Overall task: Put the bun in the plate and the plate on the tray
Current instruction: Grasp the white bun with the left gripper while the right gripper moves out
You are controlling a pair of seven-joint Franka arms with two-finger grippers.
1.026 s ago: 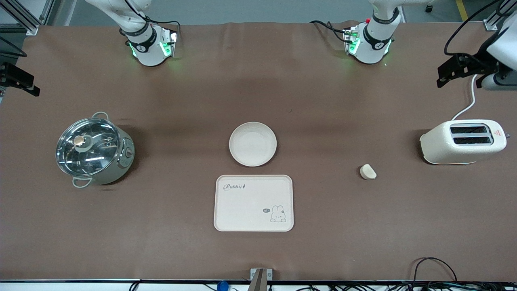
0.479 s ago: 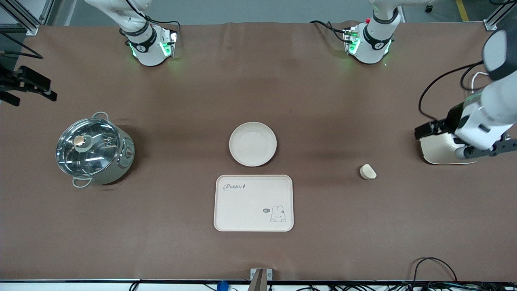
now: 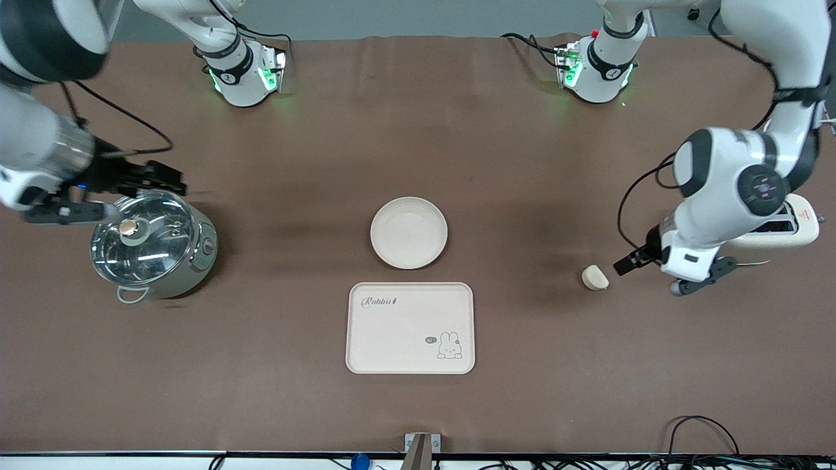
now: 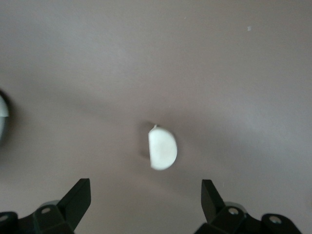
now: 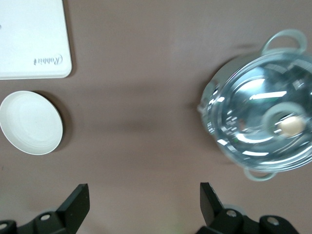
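While on its side, the bun lies untouched.

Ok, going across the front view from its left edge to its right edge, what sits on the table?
Glass-lidded steel pot → round cream plate and cream rectangular Rabbit tray, stacked in line → small pale bun → white toaster.

The cream-beige rectangular tray with rounded corners carried the script word "Rabbit" near one corner, also readable upside down in the right wrist view. A small speech bubble beside its bunny drawing held marks too small to read, as did a red triangle sign on the cream toaster
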